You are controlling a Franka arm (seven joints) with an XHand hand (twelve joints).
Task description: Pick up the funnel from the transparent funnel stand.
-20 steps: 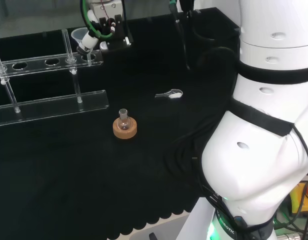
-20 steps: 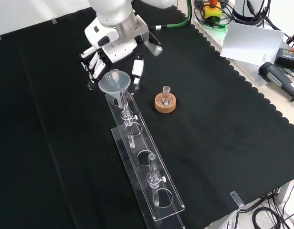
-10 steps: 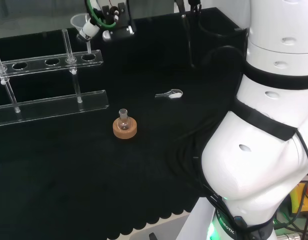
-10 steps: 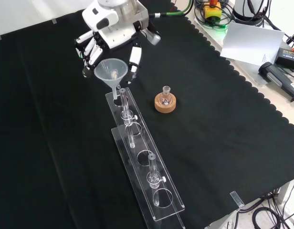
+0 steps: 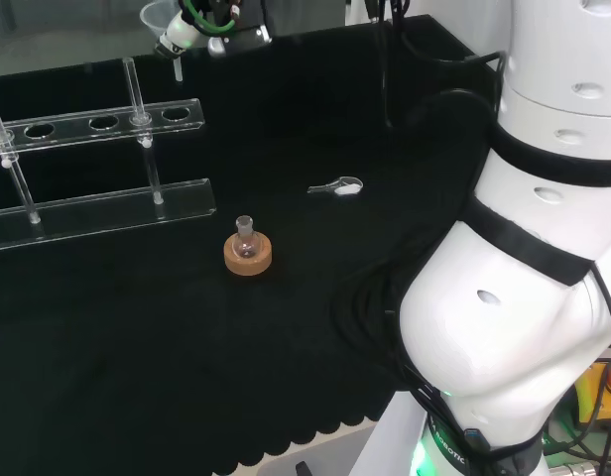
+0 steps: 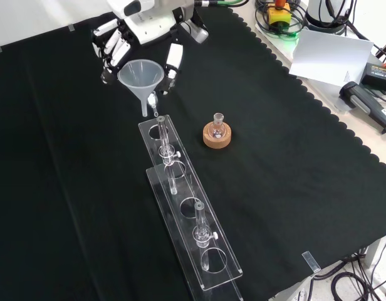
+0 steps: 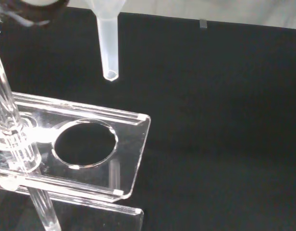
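Holding state: hand (image 6: 121,39) has its fingers curled around the rim of the funnel (image 6: 140,75), grasping it from above so the stem hangs straight down
Funnel position: in the front view it hangs clear of the funnel stand (image 6: 192,219), the stem tip just above and slightly beyond the end hole; the wrist view shows the tip apart from the top plate, with open air between them
Reason for orientation: a vertical stem can leave the hole without catching its edge, which is judged to be why the lift is straight up
Stand layout: two clear plates joined by clear posts, lying on the tabletop (image 6: 306,175); its holes run in a row, and the end hole beneath the stem is now vacant
Task progress: judged essentially complete, since the funnel is carried by the hand alone
Neighbouring item: small flask (image 6: 217,124) upright in a cork ring (image 6: 217,138), right of the stand in the front view, well apart from the funnel
Near the middle: white scoop (image 5: 337,185) lying flat in the head view, untouched
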